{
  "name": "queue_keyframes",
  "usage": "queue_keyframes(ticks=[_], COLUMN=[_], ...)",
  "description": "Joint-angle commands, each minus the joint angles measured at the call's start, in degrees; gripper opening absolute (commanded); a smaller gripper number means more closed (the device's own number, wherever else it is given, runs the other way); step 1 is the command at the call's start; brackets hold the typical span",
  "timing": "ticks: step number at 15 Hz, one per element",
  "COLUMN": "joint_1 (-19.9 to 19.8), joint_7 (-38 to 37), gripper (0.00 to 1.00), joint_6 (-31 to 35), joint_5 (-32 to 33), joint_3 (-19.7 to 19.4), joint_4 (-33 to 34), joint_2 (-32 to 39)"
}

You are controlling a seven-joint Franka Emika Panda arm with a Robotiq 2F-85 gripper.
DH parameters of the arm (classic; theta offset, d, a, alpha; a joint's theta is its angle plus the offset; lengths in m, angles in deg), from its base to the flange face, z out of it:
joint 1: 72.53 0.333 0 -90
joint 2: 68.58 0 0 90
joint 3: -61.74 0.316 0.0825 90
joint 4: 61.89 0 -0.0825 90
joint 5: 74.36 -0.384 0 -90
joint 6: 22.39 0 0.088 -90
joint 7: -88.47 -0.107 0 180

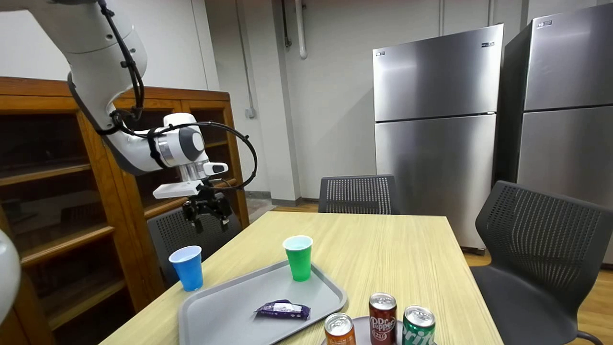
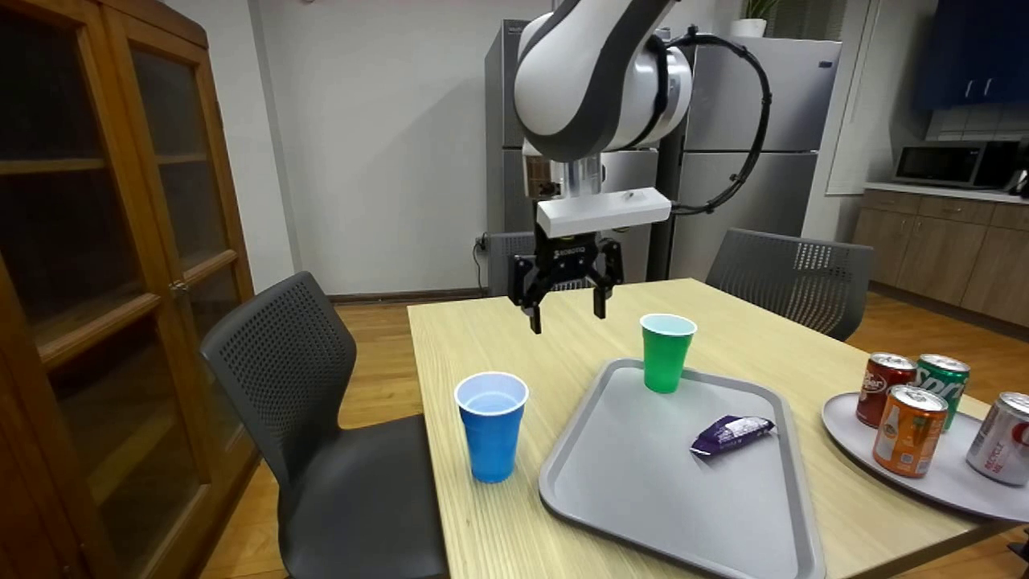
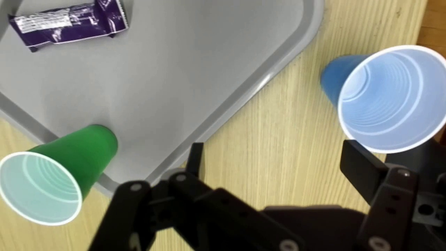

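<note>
Hand [image 2: 567, 319] hangs above the counter [image 2: 466, 346], fingertips down, fingers spread wide, nothing between them. Both exterior views show no contact.

Nearest thing: blue cup [image 3: 386, 101], 2 o'clock from the hand in the wrist view, upright on the counter, near the tray but apart from it. One finger overlaps its rim in that view; the exterior views show a gap in height.

Technique (judgement): any lowering here calls for sideways correction first, so neither finger sits over the rim; then a vertical descent with the cup centred in the spread. Walls look like thin plastic; a slow, light squeeze would suit.

Green cup [image 3: 87, 150]: 9 o'clock, upright on the tray [image 3: 181, 69], near a corner. Best given room.

Farther, 10 o'clock: purple wrapped bar [image 3: 73, 26], lying on the tray.

Well apart, about 4 o'clock in an exterior view: plate [image 2: 940, 489] bearing four drink cans [image 2: 911, 434].
</note>
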Motion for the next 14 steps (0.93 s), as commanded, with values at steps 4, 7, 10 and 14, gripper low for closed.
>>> queue_keyframes(ticks=[4, 7, 10, 14], joint_1=[-5.9, -8.5, -10.9, -12.7], joint_7=[5.6, 7.5, 9.1, 9.2], gripper=[1.0, 1.0, 1.0, 1.0], joint_6=[0.9, 1.9, 4.1, 8.1], joint_5=[2.5, 2.4, 1.7, 1.8], joint_3=[-1.5, -2.3, -3.0, -4.2], joint_4=[-7.0, -7.9, -8.1, -6.8], joint_2=[-7.2, -8.2, -8.0, -5.5])
